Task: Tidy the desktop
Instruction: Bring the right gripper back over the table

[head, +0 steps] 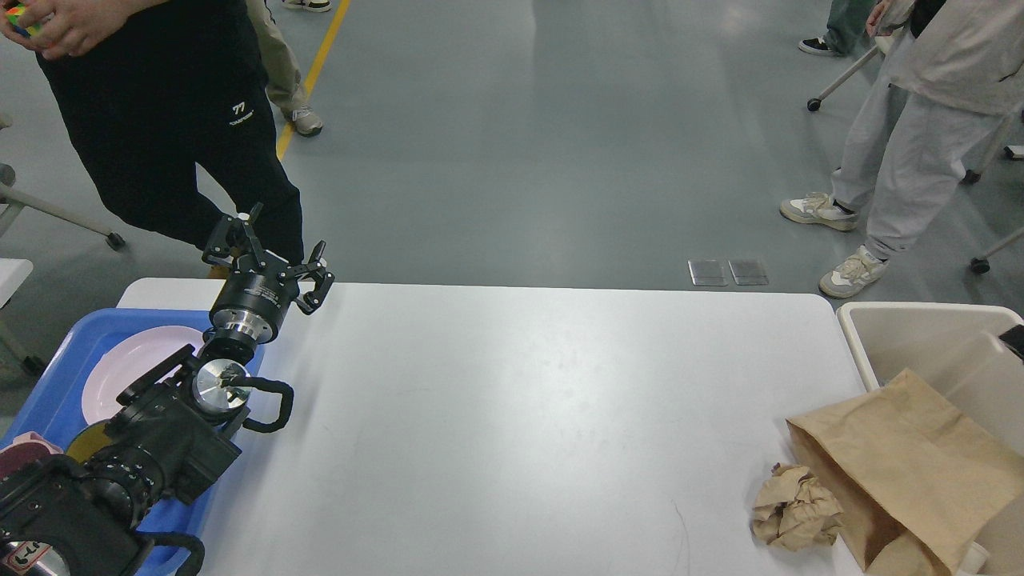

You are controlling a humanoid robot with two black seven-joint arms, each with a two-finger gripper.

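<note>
The white desktop (512, 416) fills the middle of the head view. A crumpled ball of brown paper (796, 508) lies near its front right corner. Beside it, a brown paper bag (896, 464) lies across the table's right edge. My left gripper (270, 254) is open and empty, raised over the table's far left corner next to the blue tray (56, 360). My right gripper does not show; only a small dark part (1016, 340) sits at the right edge.
A pink plate (132, 364) lies in the blue tray, with a pink bowl (20, 448) at its near end. A beige bin (920, 336) stands at the table's right. A person in black (184, 120) stands behind the far left corner, and another in grey (904, 160) at the far right.
</note>
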